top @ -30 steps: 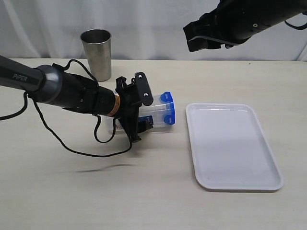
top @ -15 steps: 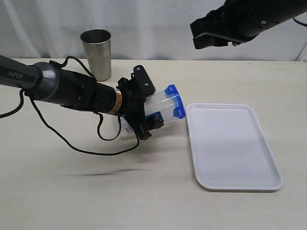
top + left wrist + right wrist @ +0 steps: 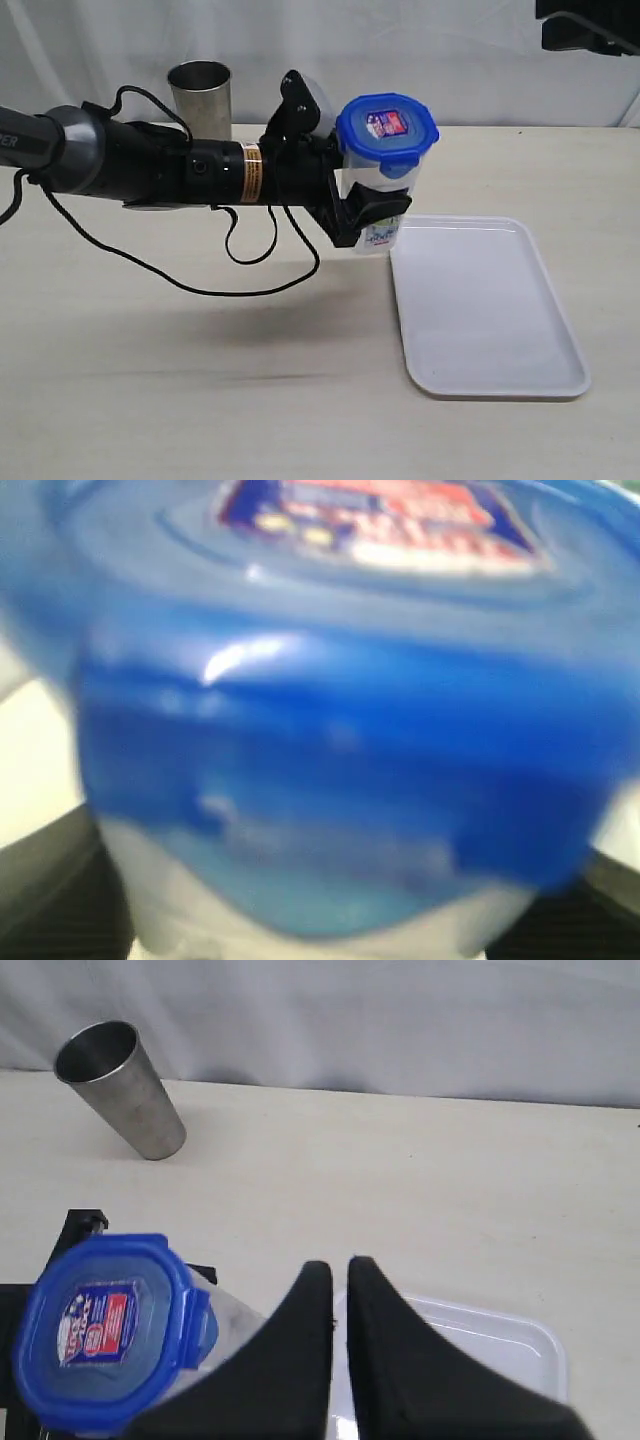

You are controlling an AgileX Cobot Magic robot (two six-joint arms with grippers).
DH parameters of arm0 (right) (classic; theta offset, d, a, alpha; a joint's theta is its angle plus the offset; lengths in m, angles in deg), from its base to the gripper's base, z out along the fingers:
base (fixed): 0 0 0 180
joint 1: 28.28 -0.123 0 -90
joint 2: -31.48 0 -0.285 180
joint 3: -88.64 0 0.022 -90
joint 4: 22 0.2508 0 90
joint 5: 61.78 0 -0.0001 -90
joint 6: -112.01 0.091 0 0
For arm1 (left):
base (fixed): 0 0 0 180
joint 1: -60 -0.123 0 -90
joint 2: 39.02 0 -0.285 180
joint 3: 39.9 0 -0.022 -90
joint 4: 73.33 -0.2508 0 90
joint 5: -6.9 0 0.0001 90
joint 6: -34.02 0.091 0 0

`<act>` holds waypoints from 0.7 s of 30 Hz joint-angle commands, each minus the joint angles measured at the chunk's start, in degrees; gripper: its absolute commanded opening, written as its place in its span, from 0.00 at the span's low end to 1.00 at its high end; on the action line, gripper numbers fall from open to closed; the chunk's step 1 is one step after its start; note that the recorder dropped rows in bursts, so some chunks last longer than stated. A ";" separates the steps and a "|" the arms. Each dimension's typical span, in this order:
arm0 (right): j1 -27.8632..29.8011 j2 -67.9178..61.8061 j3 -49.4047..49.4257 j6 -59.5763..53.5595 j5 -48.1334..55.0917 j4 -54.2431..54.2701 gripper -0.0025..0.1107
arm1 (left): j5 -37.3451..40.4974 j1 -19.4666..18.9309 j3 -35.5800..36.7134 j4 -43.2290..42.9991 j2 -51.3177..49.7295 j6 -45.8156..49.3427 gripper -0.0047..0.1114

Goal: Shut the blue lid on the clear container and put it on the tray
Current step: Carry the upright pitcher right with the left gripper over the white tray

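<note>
The blue lid (image 3: pixel 387 125) sits on the clear container (image 3: pixel 388 186), which is upright in the air over the left edge of the white tray (image 3: pixel 480 300). My left gripper (image 3: pixel 352 190) is clamped round the container's body below the lid, reaching in from the left. The left wrist view is filled by the blurred blue lid (image 3: pixel 340 680) and the pale container (image 3: pixel 300 925) under it. High above the tray, my right gripper (image 3: pixel 340 1270) is shut and empty. From there I look down on the blue lid (image 3: pixel 100 1330) and the tray (image 3: pixel 500 1345).
A grey steel cup (image 3: pixel 201 105) stands at the back left, behind the left arm; the right wrist view also shows the steel cup (image 3: pixel 125 1090). The left arm's black cable (image 3: pixel 230 285) loops over the table. The right arm (image 3: pixel 590 28) shows only at the top right corner.
The left arm has lifted the container off the table, turned it upright and carried it right to the tray's edge. The right gripper has shut and drawn back up to the right.
</note>
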 commanded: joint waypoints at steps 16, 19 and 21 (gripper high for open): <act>0.45 1.35 -3.17 0.01 3.38 -0.40 0.06 | -2.00 17.26 -21.09 15.80 -20.02 4.23 0.04; 0.45 1.35 -3.30 0.01 3.42 -0.40 0.06 | -2.00 17.26 -24.24 18.43 -23.78 4.23 0.04; 0.45 1.35 -3.30 0.01 3.42 -0.27 0.06 | -1.20 17.26 -24.40 18.43 -23.90 4.23 0.04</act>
